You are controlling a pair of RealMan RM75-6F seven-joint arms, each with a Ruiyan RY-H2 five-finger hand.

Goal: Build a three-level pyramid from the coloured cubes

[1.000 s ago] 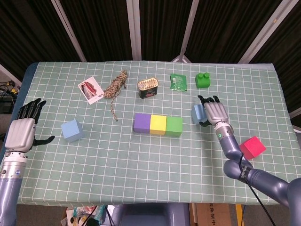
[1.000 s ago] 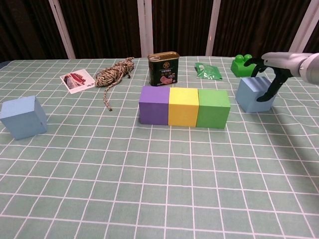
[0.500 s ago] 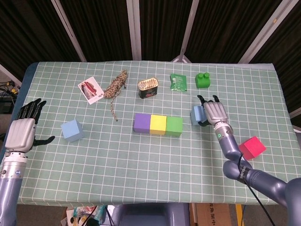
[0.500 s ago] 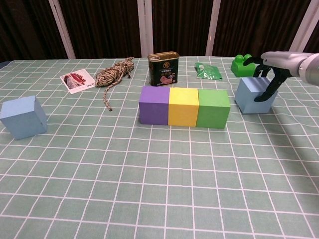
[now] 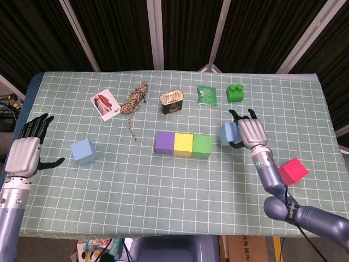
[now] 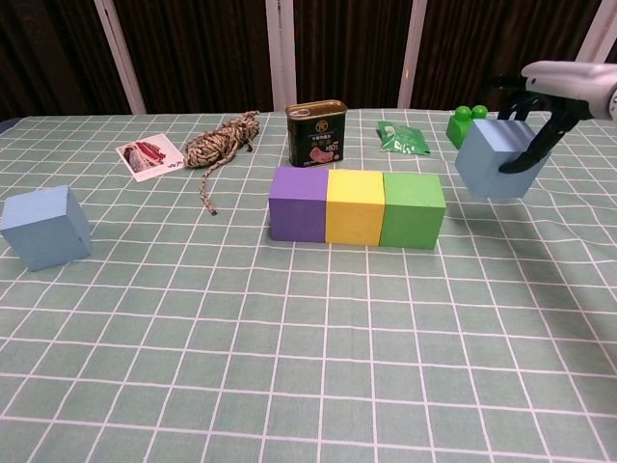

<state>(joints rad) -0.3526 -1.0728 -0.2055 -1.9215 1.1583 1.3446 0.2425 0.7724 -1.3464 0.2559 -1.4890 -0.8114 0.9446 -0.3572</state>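
I am gripping a light blue cube (image 6: 494, 157) in my right hand (image 5: 248, 131), my fingers wrapping over its top and far side with the thumb hooking down its right face. In the chest view the cube is hanging tilted, clear of the checked tablecloth (image 5: 163, 185). Just to the left of my right hand, the base row is sitting in a straight line: the green cube (image 6: 413, 208) nearest the hand, the yellow cube (image 6: 355, 205) touching it, and the purple cube (image 6: 300, 203) at the far end. Nothing is resting on top of that row.

To the right of my right hand and nearer to me, beside the forearm, a red cube (image 5: 293, 171) is lying tilted near the table edge. Beyond my right hand a green toy brick (image 5: 235, 93) with two studs is sitting, and left of it a green foil packet (image 5: 206, 94). Further left along the far side are a luncheon meat tin (image 6: 316, 134), a bundle of twine (image 6: 220, 141) and a picture card (image 6: 149, 156).

My left hand (image 5: 25, 154) is hovering at the table's left edge, holding nothing, fingers spread and extended. A second light blue cube (image 5: 83, 151) is standing just to its right, not touching it.
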